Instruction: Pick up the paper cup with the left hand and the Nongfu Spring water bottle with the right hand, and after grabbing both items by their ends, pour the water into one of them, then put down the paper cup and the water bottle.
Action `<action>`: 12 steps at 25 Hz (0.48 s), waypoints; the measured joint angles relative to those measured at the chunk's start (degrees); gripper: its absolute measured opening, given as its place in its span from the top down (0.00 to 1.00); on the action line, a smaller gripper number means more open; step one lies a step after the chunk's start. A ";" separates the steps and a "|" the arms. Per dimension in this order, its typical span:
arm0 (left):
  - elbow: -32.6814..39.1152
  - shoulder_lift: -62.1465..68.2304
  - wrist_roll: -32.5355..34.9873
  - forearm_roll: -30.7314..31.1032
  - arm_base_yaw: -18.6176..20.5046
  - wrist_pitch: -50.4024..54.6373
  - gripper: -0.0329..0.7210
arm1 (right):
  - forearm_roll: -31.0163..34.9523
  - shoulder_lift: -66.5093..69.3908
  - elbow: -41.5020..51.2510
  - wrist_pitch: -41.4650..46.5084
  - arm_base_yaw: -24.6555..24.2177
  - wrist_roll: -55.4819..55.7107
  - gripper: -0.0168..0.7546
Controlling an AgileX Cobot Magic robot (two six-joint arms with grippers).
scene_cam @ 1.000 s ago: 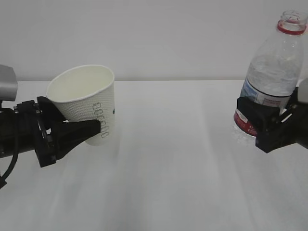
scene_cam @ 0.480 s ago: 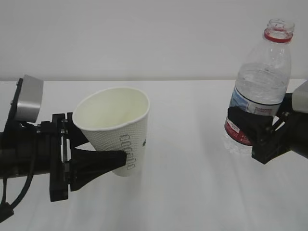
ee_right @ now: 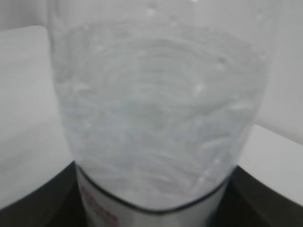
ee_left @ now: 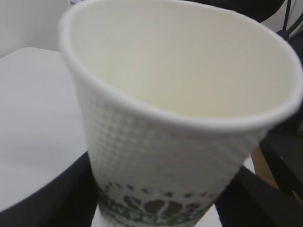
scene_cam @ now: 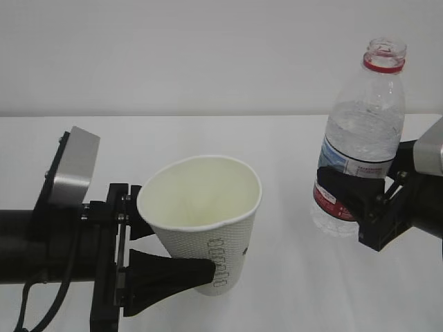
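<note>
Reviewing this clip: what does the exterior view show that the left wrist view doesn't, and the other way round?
Only the exterior view shows the Nongfu Spring water bottle, capless and nearly upright, gripped at its label by the right hand, plus the left hand's grey plate. Only the left wrist view shows the green-black print low on the cup wall up close. Both show the paper cup tilted in the left jaws, its inside apparently dry, above the white table.

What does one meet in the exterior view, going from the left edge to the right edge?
left hand → paper cup → Nongfu Spring water bottle → right hand
</note>
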 joint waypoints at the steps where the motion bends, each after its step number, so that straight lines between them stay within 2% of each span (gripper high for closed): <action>1: 0.00 0.00 0.00 -0.47 -0.60 0.65 0.27 | 0.01 0.00 0.00 0.00 0.00 0.10 0.35; 6: 0.00 0.00 -0.09 -1.25 -3.36 2.40 0.27 | -0.33 0.00 0.00 0.00 0.00 0.42 0.35; 12: 0.00 0.00 -0.09 -1.48 -3.67 3.20 0.28 | -1.66 0.00 0.00 0.00 0.00 0.54 0.35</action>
